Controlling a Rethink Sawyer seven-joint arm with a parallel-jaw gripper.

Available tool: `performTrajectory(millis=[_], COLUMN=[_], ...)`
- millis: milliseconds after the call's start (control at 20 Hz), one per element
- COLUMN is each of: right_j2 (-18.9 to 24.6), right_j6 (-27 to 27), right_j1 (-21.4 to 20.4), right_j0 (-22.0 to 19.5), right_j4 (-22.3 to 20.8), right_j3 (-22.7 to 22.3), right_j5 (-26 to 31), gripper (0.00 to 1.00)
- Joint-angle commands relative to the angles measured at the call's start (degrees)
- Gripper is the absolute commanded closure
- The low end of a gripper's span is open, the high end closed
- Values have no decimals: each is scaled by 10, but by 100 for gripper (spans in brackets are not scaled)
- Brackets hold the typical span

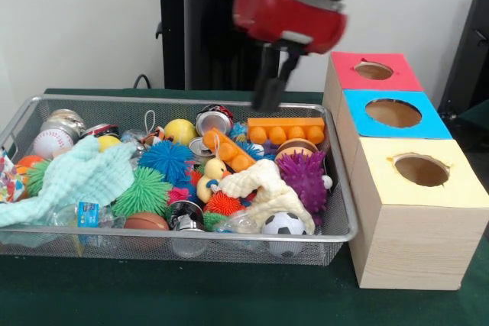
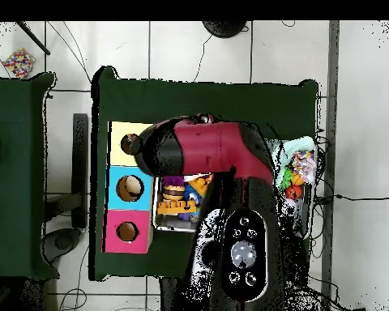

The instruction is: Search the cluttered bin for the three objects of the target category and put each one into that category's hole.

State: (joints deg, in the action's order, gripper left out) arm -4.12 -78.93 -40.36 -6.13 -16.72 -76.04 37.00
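Your silver wire-mesh bin (image 1: 336,188), left to right: white baseball (image 1: 52,143) at the far left; pale green cloth (image 1: 72,177); blue spiky ball (image 1: 166,159); yellow rubber duck (image 1: 212,177); orange plastic block with round studs (image 1: 286,130) at the far right; purple spiky ball (image 1: 303,179). Above the bin's far edge you see the dark gripper (image 1: 269,93), fingers nearly together, nothing held. Right of the bin: red box (image 1: 373,71) farthest, blue box (image 1: 393,114), yellow box (image 1: 420,171) nearest, each with a round hole.

The arm (image 2: 214,158) hides most of the bin (image 2: 159,219) from overhead; the gripper (image 1: 269,89) is blurred in front.
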Motion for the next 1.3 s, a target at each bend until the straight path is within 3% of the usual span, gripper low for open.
performTrajectory(millis=[50,450,800,1300], right_j2=[116,162,130,87], right_j6=[206,229,187,144], right_j1=[28,101,151,157], right_j0=[-104,-153,-126,-93], right_j4=[-58,-123,-189,-231], right_j3=[31,130,217,234], right_j5=[22,40,85,109], gripper=[100,100,100,100])
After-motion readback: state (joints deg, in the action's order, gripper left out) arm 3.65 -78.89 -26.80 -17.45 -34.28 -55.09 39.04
